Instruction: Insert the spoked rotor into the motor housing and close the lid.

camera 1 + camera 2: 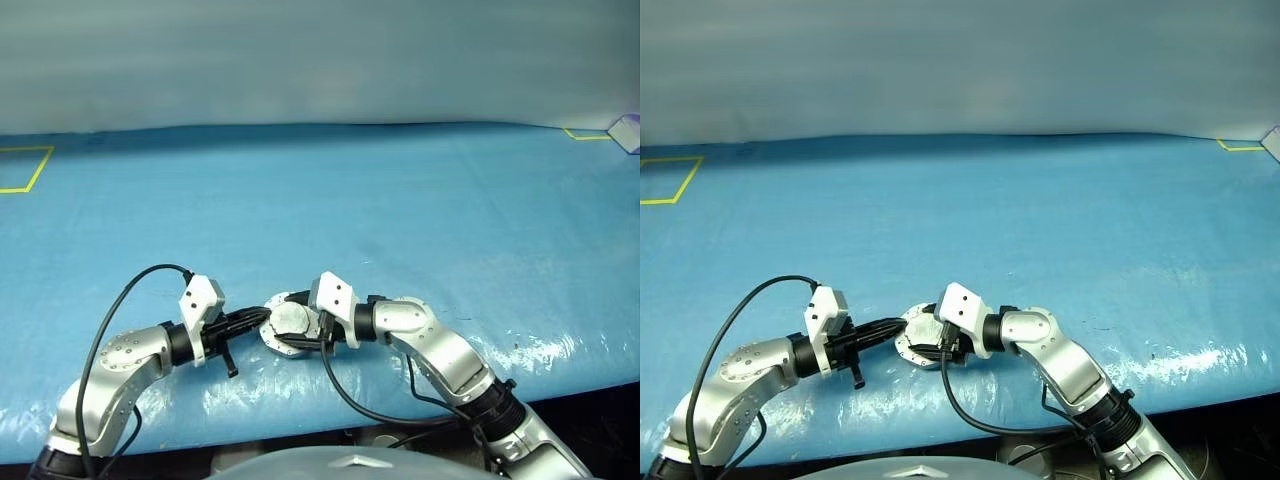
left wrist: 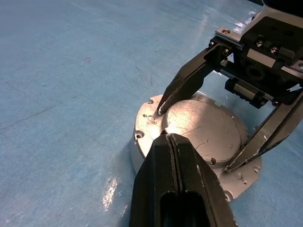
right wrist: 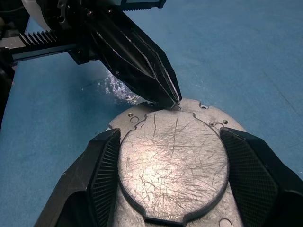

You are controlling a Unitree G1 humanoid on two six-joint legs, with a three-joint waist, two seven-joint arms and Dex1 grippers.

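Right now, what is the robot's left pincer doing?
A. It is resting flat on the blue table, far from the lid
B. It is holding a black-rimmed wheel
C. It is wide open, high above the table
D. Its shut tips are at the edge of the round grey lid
D: the left pincer has its fingers pressed together, tips at the rim of the scratched lid, while the right pincer straddles that lid.

Between my matt black plastic fingers [image 3: 102,175] lies the lid [image 3: 173,163], scratched dull-grey metal, on glossy blue sheeting [image 1: 400,220].
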